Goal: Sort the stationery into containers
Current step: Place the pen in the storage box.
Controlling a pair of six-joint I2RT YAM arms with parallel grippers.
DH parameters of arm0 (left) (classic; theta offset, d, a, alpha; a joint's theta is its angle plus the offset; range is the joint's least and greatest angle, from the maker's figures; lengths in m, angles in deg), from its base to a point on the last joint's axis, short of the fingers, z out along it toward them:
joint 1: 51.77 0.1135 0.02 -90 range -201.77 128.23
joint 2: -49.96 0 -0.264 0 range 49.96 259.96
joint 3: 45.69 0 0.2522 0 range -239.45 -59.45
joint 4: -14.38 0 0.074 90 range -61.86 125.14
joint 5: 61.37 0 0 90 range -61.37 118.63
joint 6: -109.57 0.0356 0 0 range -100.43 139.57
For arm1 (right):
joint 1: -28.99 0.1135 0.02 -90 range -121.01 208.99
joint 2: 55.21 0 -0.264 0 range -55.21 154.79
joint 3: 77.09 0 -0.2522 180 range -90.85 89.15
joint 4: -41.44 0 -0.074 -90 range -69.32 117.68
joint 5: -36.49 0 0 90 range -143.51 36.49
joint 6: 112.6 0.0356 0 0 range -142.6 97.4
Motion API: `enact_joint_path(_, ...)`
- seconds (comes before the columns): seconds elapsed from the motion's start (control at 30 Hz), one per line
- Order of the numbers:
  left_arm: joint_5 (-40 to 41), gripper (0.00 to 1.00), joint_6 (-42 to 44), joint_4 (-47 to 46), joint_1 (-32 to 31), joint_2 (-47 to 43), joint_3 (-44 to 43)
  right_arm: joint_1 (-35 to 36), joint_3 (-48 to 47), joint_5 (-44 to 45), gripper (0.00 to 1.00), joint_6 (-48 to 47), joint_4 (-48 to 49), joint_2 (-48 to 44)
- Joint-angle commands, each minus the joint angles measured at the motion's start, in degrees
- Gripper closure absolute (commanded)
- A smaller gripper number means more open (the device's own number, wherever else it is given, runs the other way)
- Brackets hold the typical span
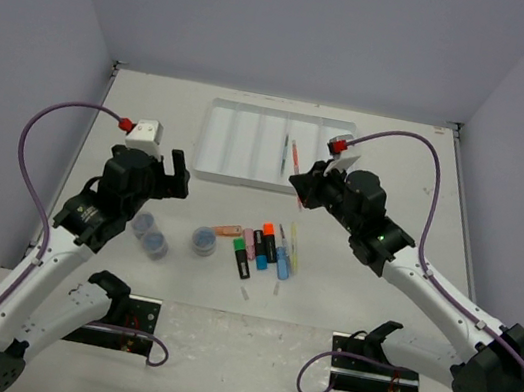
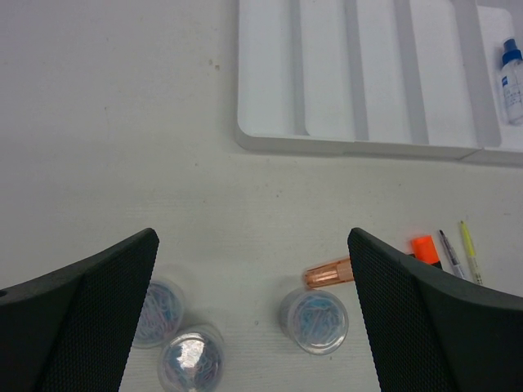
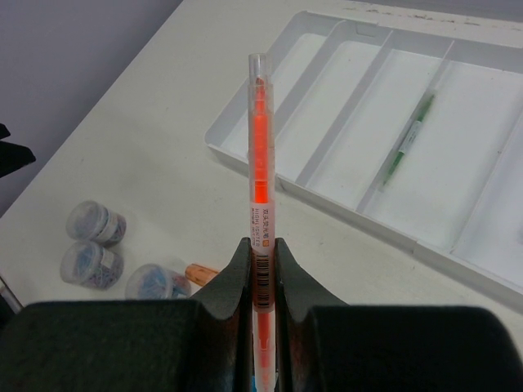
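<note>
The table (image 1: 156, 106) bore everything. The tray (image 1: 219, 143) lay toward its far side with the long compartments running away from the arms, so a pen could drop in lengthwise.

The left arm (image 1: 74, 224) hung off the tray's near left corner. The left jaws stood wide apart and held nothing. They were poised over the ground short of the tray where the tubs sat, probably ready for one of them.

The right arm (image 1: 430, 282) reached to the tray's near right edge. The right jaws were closed on the orange pen (image 3: 259, 163), pinching it low on the barrel. Most of its length stuck out ahead toward the tray, a hold that seemed chosen so the free end could be lined up with a compartment. From above, the pen overlapped the tray, but its height over it could not be told, and it was not yet set down.

The highlighters (image 1: 264, 242) lay in a loose row on the near side of the tray, well apart from it and unsorted. Three tubs (image 2: 313, 320) stood to their left, also short of the tray.

Two things were already in the tray. The bottle (image 2: 511, 77) lay in the rightmost compartment and a green pen (image 3: 406, 145) lay along an inner one.
</note>
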Motion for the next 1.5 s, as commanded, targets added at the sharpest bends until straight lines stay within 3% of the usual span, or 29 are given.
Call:
enact_joint_path(0.0, 3.04, 0.0, 0.7, -1.88, 0.63, -2.02, -0.28, -0.21, 0.53, 1.26, 1.0, 0.8, 0.5, -1.62)
enact_joint_path(1.0, 1.13, 0.0, 0.53, -2.12, 4.33, -1.95, -0.66, -1.76, -2.2, 3.47, 1.0, 3.61, -2.09, -0.46)
enact_joint_path(1.3, -1.44, 0.0, 0.58, -2.49, 5.61, -1.2, -0.54, -3.4, -6.76, 9.69, 1.0, 6.21, -7.38, 7.15)
enact_joint_path(1.47, -1.85, 0.0, 0.53, -2.74, 5.64, -0.98, -0.48, -6.28, -14.91, 9.16, 1.0, 7.65, -9.26, 18.89)
